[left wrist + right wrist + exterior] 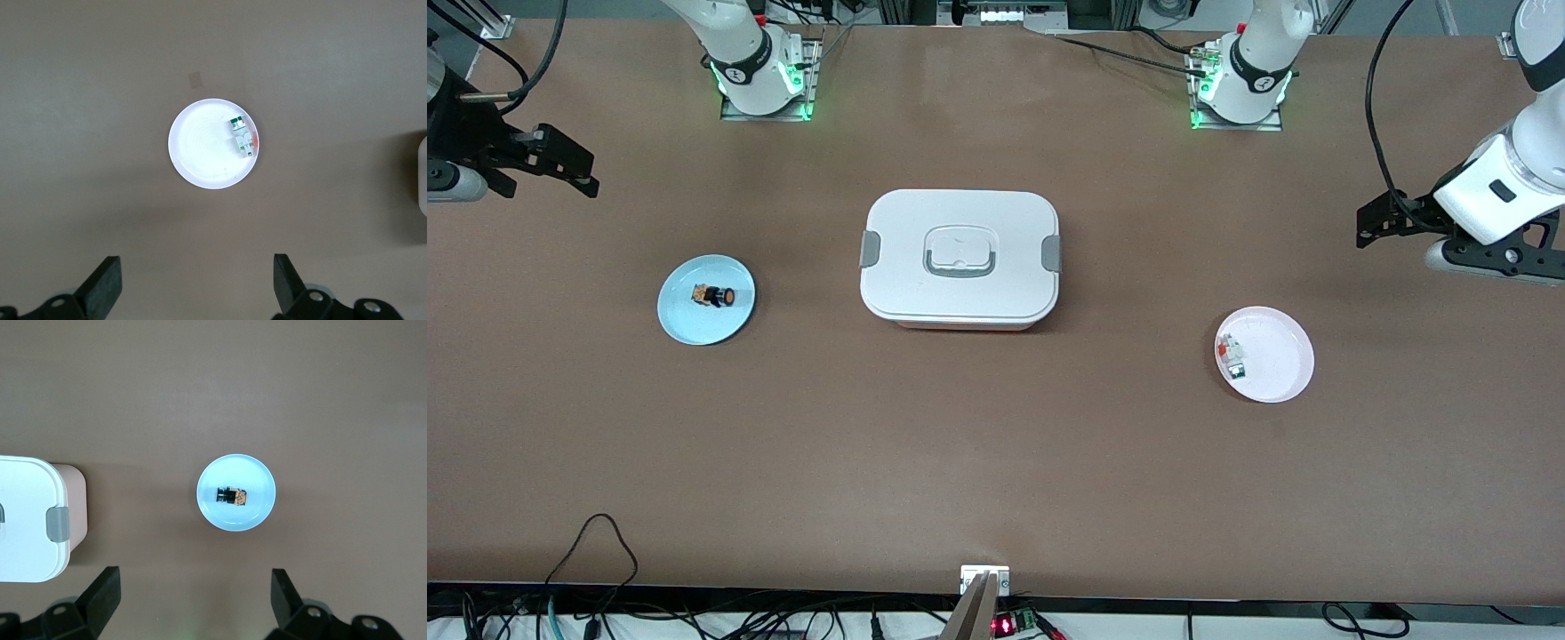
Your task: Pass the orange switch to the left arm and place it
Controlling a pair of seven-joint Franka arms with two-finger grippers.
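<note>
Two plates flank the box (960, 258) on the tabletop (996, 462). Nearest the front camera, the pink plate (1276, 373) holds small parts beneath the left tool (197, 287), fingers spread, empty. Farther, the orange switch (714, 295) lies on the blue plate (685, 320), long axis along the tabletop's length, beneath the right tool (193, 603), also spread, empty.

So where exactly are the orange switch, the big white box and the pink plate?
orange switch (714, 295): front view, on its black middle, lying on the blue plate.
box (960, 257): front view, centre of its lid handle.
pink plate (1279, 360): front view, a bare patch of its surface.
</note>
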